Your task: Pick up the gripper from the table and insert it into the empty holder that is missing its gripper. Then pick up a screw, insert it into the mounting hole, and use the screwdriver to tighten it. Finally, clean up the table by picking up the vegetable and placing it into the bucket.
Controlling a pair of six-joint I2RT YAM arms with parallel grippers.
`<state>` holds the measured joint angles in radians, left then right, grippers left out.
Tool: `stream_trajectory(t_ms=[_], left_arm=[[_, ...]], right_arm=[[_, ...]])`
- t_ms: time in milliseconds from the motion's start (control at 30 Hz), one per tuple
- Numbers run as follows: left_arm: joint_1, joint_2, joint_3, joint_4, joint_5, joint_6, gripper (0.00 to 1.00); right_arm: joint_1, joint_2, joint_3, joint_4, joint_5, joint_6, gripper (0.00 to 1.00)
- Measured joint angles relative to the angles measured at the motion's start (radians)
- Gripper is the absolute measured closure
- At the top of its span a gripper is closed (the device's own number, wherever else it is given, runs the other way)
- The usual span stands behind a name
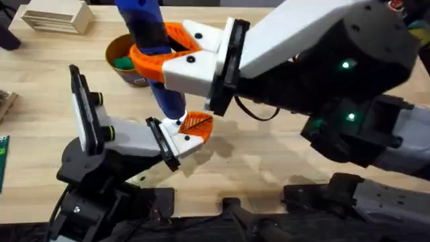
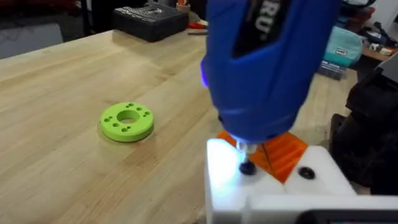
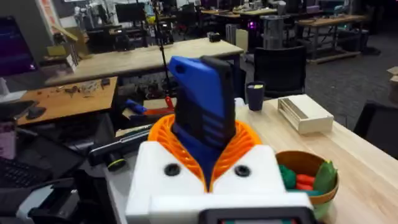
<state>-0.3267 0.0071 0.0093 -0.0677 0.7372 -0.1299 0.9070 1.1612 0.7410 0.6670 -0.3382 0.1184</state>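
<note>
My right gripper (image 1: pixel 161 50) (image 3: pixel 205 155) reaches across the table, shut on the blue screwdriver (image 1: pixel 168 87) (image 3: pixel 202 112), which stands upright between its orange pads. The screwdriver (image 2: pixel 267 62) has its metal tip on a black screw (image 2: pixel 247 168) in the white holder (image 2: pixel 227 180) (image 1: pixel 183 141) of my left gripper (image 1: pixel 191 131) (image 2: pixel 280 155). The orange ribbed gripper (image 1: pixel 198 123) (image 2: pixel 286 152) sits in that holder. My left gripper is shut and holds nothing. The bucket (image 1: pixel 121 70) (image 3: pixel 311 202) stands behind, with green and red toy pieces inside; I cannot tell whether one is the vegetable.
A bright green ring (image 2: pixel 127 121) lies flat on the wood beyond my left gripper. A pale wooden rack (image 1: pixel 57 17) (image 3: pixel 305 114) sits at the far left edge of the table. Open wood stretches to the right of the screwdriver.
</note>
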Motion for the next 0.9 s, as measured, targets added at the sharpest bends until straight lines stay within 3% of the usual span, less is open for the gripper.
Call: stream_trajectory(t_ms=[900], left_arm=[[0.0,0.0,0.0,0.0,0.0,0.0,0.996]], right_arm=[[0.0,0.0,0.0,0.006,0.0,0.024,0.972]])
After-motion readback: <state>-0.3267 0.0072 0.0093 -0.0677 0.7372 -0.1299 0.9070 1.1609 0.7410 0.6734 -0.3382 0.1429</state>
